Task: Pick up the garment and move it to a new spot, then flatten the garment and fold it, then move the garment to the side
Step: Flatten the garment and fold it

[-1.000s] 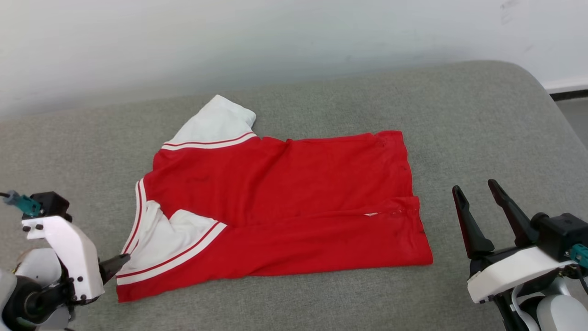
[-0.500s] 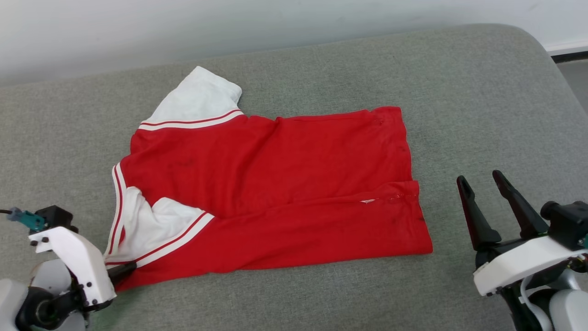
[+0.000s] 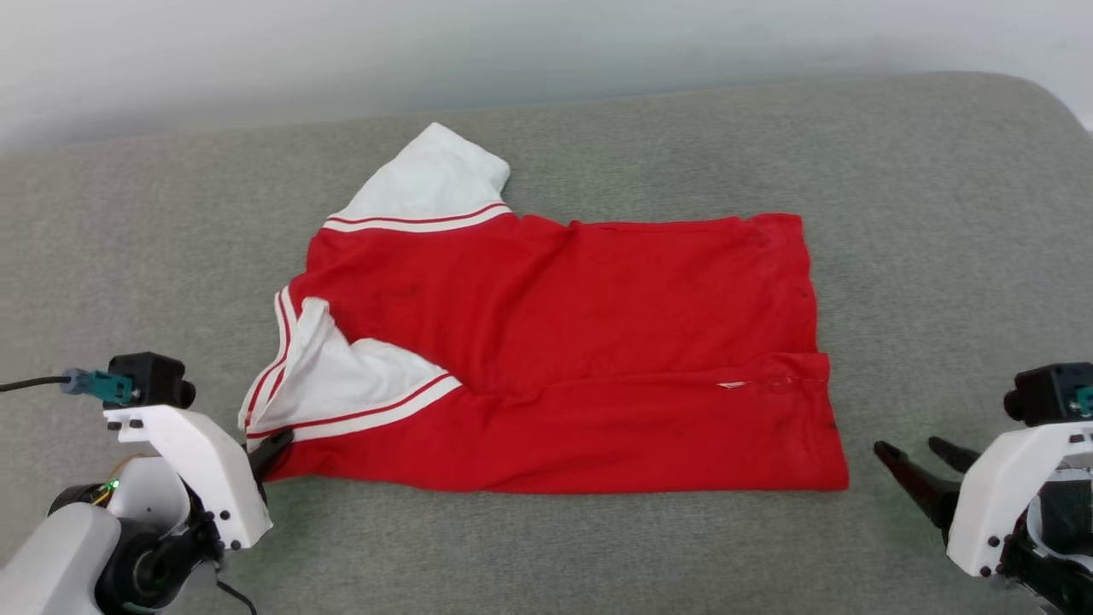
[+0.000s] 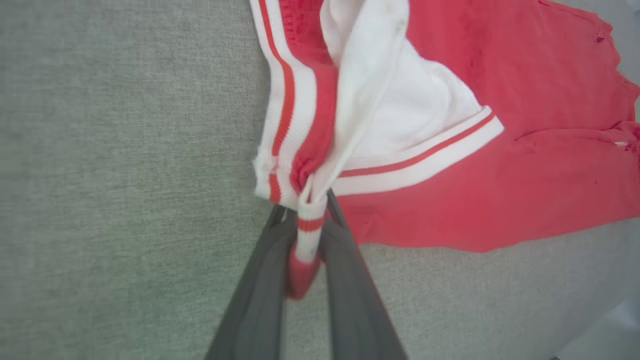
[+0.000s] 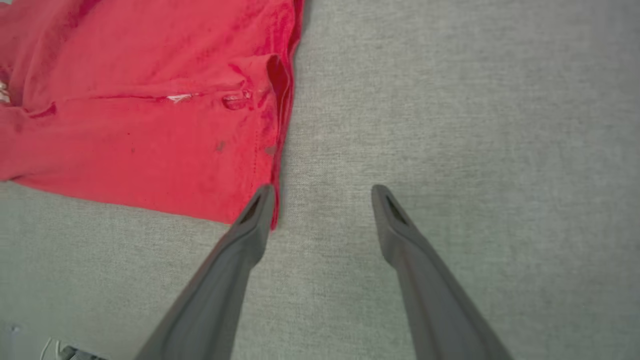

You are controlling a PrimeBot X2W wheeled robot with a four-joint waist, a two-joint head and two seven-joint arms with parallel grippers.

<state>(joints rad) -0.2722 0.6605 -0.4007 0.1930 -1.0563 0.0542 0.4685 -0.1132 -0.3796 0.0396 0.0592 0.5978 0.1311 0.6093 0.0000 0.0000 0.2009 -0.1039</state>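
Left tool (image 4: pixel 306 215) pinches the garment's (image 3: pixel 598 342) striped trim — tips partly under cloth; right tool (image 5: pixel 322 192) gapes, empty.

Red garment (image 3: pixel 581 342) spread on grey cushion (image 3: pixel 939 213); left gripper (image 3: pixel 275 442) at its corner; right gripper (image 3: pixel 907 446) apart.

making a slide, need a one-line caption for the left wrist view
Left gripper, jaws closed on the striped trim at a corner of the red garment lying on a grey cushion.

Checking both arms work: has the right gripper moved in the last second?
Yes. The right gripper has come down towards the cushion, off to the right of the red jersey's hem.
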